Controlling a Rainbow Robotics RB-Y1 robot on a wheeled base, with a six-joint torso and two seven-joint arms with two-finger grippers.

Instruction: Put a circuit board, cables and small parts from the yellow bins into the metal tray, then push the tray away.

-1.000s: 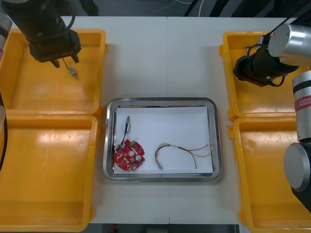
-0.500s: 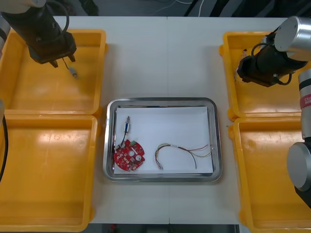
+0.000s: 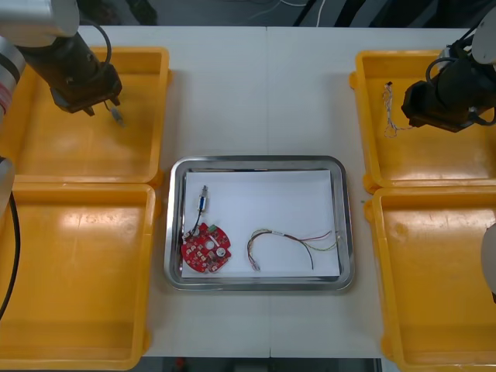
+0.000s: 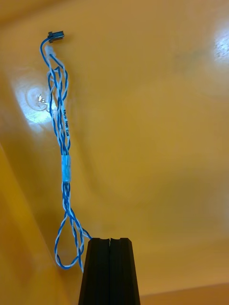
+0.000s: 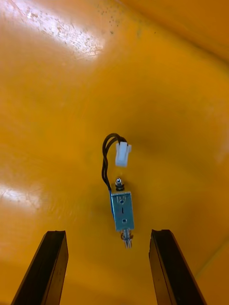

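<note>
Two tools are over the bins. The left tool (image 5: pixel 107 233) stands wide open and holds nothing. The small metal part (image 5: pixel 121 209), with its short black lead, lies on the bin floor just ahead, between the lines of the two fingers. In the front view this tool is at the upper left of the frame. Since a second ago it has edged slightly lower in the frame over the upper left yellow bin (image 3: pixel 163 108), while the part has not moved.

The right tool (image 4: pixel 109 240) is closed, finger against finger, with nothing between them. The twisted blue and white cable (image 4: pixel 65 162) lies on the floor of the upper right yellow bin (image 3: pixel 361 116), its loop just beside the fingertips. That arm has drawn back toward the right edge of the frame, so the cable now lies uncovered.

The left arm seems to be lining up for a next pick. The metal tray (image 3: pixel 256 160) already has the circuit board (image 3: pixel 206 249), a red and yellow cable (image 3: pixel 291 244) and one other small part (image 3: pixel 203 200).

The part in the left bin lies well apart from the walls. The blue and white cable lies near its bin's inner wall, so there is less room on that side. The counter (image 3: pixel 263 93) beyond the tray looks free for the push.
</note>
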